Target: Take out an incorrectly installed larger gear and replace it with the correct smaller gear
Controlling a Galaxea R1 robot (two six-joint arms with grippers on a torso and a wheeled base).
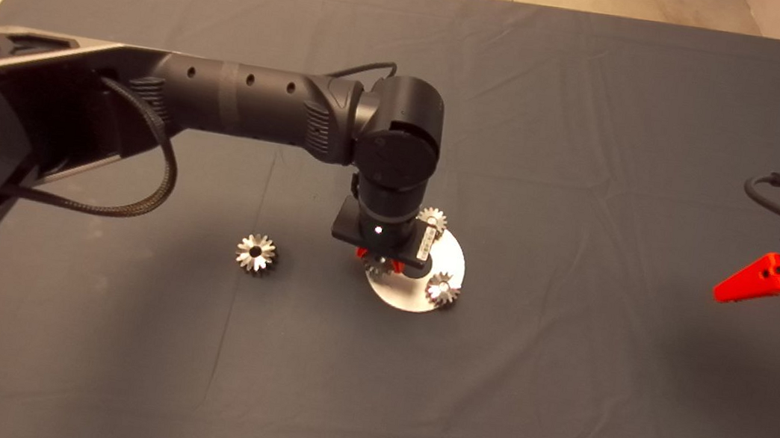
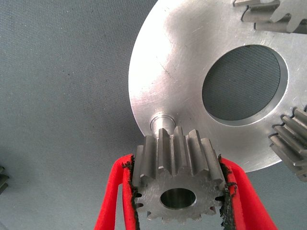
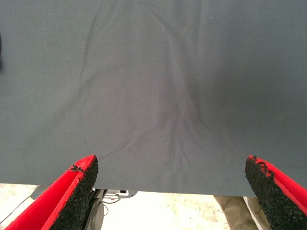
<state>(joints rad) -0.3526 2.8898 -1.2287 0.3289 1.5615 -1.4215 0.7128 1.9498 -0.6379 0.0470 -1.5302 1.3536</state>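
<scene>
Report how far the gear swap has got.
Done: the larger gear lies on the mat, off the round plate. In hand: the left pincer grips a smaller gear beside the plate's bare peg. Left: seating it on that peg. The right pincer waits open at the mat's right edge.

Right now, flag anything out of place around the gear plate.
The larger gear lies alone on the mat, apart from the plate. The left tool holds a smaller gear beside a bare peg, not yet seated. Worn pads.
</scene>
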